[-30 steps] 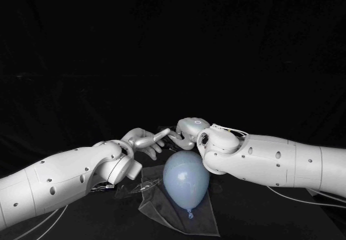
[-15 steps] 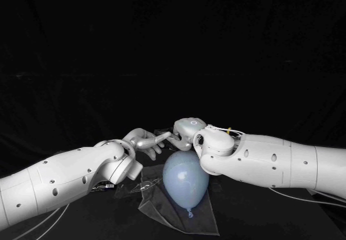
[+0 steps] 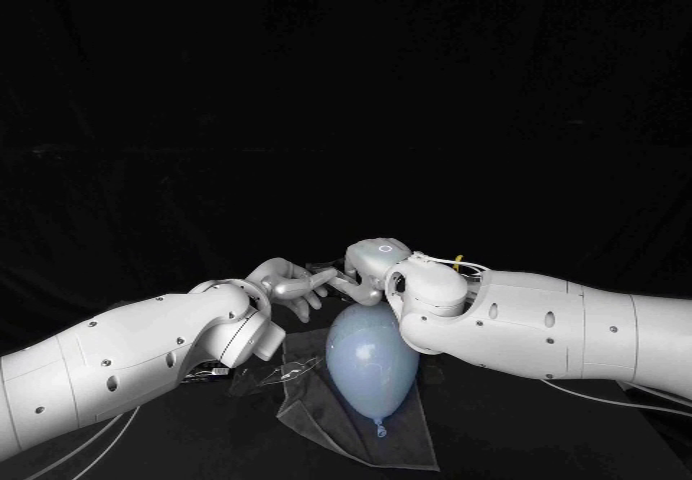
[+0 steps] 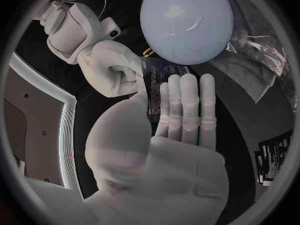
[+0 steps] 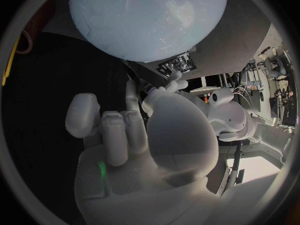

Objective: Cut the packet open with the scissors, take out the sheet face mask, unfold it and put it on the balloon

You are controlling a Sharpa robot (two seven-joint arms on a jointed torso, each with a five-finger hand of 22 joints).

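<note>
A pale blue balloon [image 3: 372, 365] lies on a dark grey cloth [image 3: 368, 430] at the table's front. Just behind it my two hands meet. My left hand [image 3: 291, 283] is part open beside a dark printed packet [image 4: 152, 92], its fingers straight. My right hand [image 3: 369, 264] comes in from the other side, and its fingertips close on the packet's edge [image 4: 128, 79]. From the right wrist, the right hand's fingers [image 5: 119, 132] are curled in, with the balloon [image 5: 147, 17] beyond them and the left hand [image 5: 164, 92] close by.
Crumpled clear film [image 4: 262, 55] lies beside the balloon [image 4: 186, 20]. More dark printed pieces [image 4: 275, 152] lie on the black table near my left arm. Something small and yellow [image 4: 148, 51] shows behind my right wrist.
My right arm has shifted only slightly left toward the left hand. The left hand's fingers have lowered a little, and the two hands still meet behind the balloon.
</note>
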